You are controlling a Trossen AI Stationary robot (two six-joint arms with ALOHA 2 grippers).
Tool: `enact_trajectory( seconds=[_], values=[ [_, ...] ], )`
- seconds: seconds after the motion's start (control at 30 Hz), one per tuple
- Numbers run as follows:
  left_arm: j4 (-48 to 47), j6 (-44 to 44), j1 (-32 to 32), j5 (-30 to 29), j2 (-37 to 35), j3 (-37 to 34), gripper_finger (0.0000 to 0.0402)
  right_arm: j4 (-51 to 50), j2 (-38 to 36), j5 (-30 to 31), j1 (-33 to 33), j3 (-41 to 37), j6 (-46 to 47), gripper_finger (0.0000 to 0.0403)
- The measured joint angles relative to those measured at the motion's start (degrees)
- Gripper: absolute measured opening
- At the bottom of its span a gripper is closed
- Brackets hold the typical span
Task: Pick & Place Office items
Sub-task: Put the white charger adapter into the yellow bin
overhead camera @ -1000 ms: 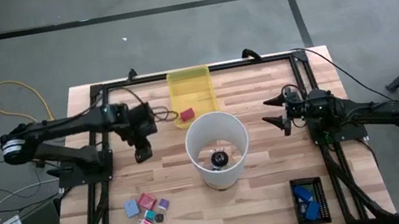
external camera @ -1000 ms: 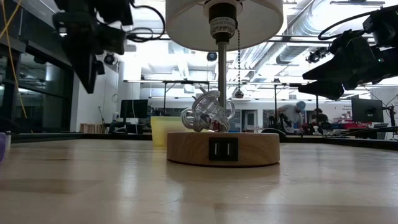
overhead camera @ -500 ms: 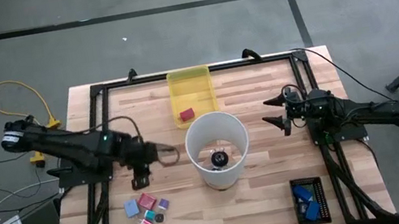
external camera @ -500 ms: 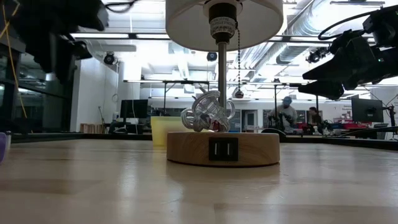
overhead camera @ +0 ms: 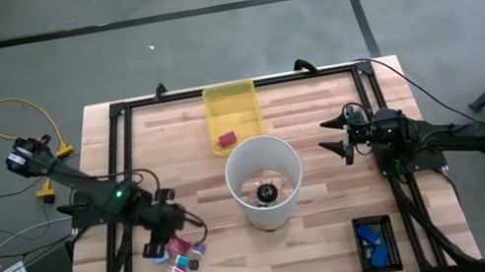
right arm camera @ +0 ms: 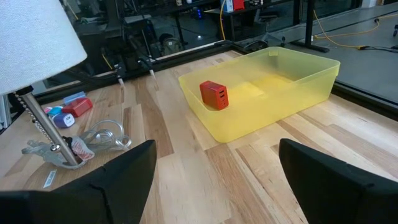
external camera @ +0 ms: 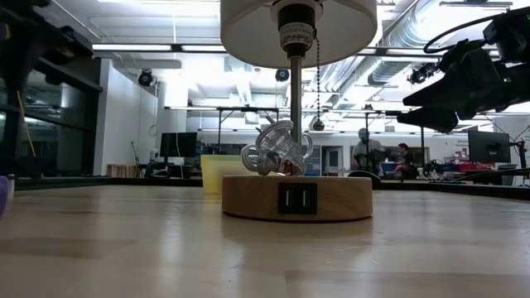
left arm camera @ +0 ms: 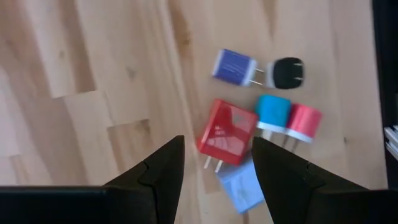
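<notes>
The office items are small plug-in chargers. A cluster lies flat on the table near its front left (overhead camera: 181, 253): red (left arm camera: 227, 132), light blue (left arm camera: 242, 186), cyan (left arm camera: 272, 113), pink (left arm camera: 303, 121), purple (left arm camera: 234, 66) and black (left arm camera: 287, 72). One more red charger (right arm camera: 214, 94) lies in the yellow tray (overhead camera: 233, 108). My left gripper (left arm camera: 217, 168) hangs open above the cluster's left side (overhead camera: 156, 249), pointing steeply down, with nothing between its fingers. My right gripper (overhead camera: 331, 136) waits open at the right, above the table.
A lamp with a white shade (overhead camera: 264, 180) on a round wooden base (external camera: 296, 197) stands mid-table, with a tangle of wire at its foot. A black tray with blue items (overhead camera: 375, 243) sits at the near right. A black frame borders the table.
My left gripper has swung from beside the yellow tray toward the table's near edge and stands over the charger cluster, its wrist rolled on the way. Its fingers stay apart as before. The chargers have not moved.
</notes>
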Motion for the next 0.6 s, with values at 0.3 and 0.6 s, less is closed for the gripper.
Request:
enact_trajectory(
  seconds=[0.3,0.6],
  values=[
    [7.19,0.02,-6.19,-1.31,0.01,0.00,0.0182,0.00,0.00,0.00,0.00,0.00,-0.02,0.0327],
    [11.58,-1.90,-9.39,-6.43,3.93,0.00,0.0182,0.00,0.00,0.00,0.00,0.00,-0.02,0.0327]
  ],
)
